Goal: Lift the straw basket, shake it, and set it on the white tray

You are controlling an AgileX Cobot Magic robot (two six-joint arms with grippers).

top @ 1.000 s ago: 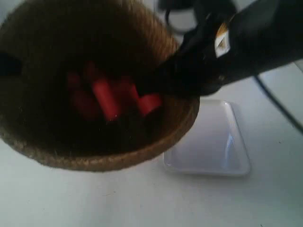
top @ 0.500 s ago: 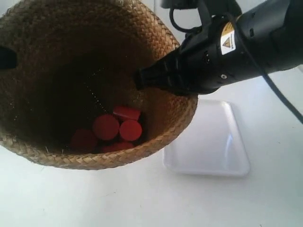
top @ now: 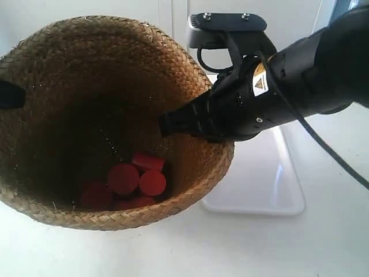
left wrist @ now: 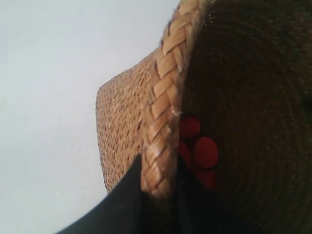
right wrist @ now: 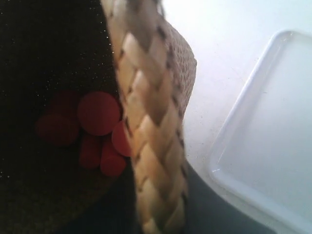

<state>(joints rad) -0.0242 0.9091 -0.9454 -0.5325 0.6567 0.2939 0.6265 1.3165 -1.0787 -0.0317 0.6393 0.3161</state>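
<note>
Evidently the straw basket (top: pixel 109 115) fills the frame's left, seemingly lifted; the left gripper (left wrist: pixel 158 195) and right gripper (right wrist: pixel 158 209) each pinch its rim, balancing it for shaking, while the white tray (top: pixel 277 190) lies lower right.

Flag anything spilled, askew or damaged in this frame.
Nothing spilled or damaged. The basket, gripped at its rim by the left end effector and right end effector, is beside the tray, not on it. The red discs are heaped against one side of its floor.
</note>
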